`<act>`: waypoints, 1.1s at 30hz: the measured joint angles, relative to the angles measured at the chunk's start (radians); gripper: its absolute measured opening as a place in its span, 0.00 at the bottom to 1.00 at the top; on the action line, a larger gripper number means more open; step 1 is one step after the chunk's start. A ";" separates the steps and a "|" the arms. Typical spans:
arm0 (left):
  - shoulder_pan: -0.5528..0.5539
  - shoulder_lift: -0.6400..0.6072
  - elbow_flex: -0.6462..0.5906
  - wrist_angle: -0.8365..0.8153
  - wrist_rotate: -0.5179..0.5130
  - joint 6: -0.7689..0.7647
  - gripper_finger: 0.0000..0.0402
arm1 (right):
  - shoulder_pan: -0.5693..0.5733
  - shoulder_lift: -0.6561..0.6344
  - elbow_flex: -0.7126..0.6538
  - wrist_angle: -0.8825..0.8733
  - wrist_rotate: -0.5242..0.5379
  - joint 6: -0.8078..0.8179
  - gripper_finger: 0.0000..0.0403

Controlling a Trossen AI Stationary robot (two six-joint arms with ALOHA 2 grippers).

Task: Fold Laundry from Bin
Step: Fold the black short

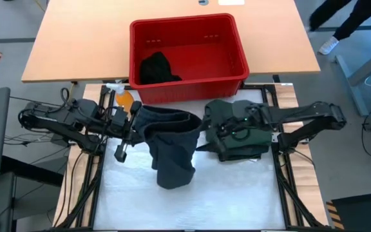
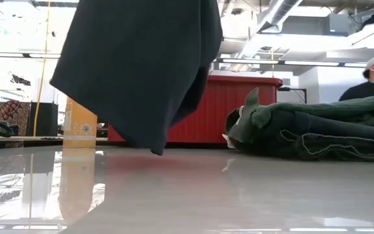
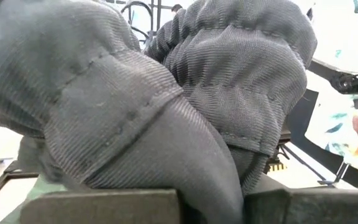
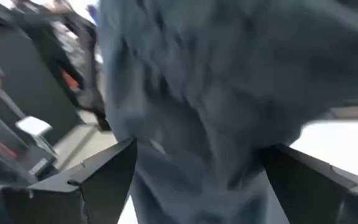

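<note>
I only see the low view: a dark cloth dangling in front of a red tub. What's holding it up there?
Observer: The left gripper, jaws shut on the charcoal trousers, as the left wrist view shows.
Operator: Is the other arm helping?
Observer: The right gripper is at the same trousers, but its jaws stand wide open around the cloth, not pinching it.
Operator: Anything left in the tub?
Observer: Yes, from above a black cloth lies in the left half of the red bin.
</note>
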 joint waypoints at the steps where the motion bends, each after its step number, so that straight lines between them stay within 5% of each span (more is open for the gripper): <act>1: -0.003 0.000 0.000 -0.003 0.000 0.000 0.04 | 0.000 0.007 0.000 0.043 -0.018 -0.004 0.92; 6: -0.020 0.000 0.000 -0.051 0.000 -0.017 0.04 | -0.012 0.004 0.009 0.120 -0.029 -0.006 0.88; 11: -0.029 0.000 0.000 -0.068 -0.011 -0.021 0.04 | -0.002 -0.005 0.033 0.133 -0.030 -0.018 0.71; 20: -0.028 0.000 0.000 -0.141 -0.082 -0.025 0.04 | -0.023 -0.022 0.105 0.007 -0.030 -0.114 0.06; 28: -0.028 0.010 -0.002 -0.294 -0.105 -0.068 0.06 | -0.079 -0.018 0.250 -0.292 0.051 -0.235 0.04; 33: -0.009 0.010 -0.002 -0.305 -0.182 -0.029 0.06 | -0.125 0.033 0.323 -0.318 0.056 -0.258 0.04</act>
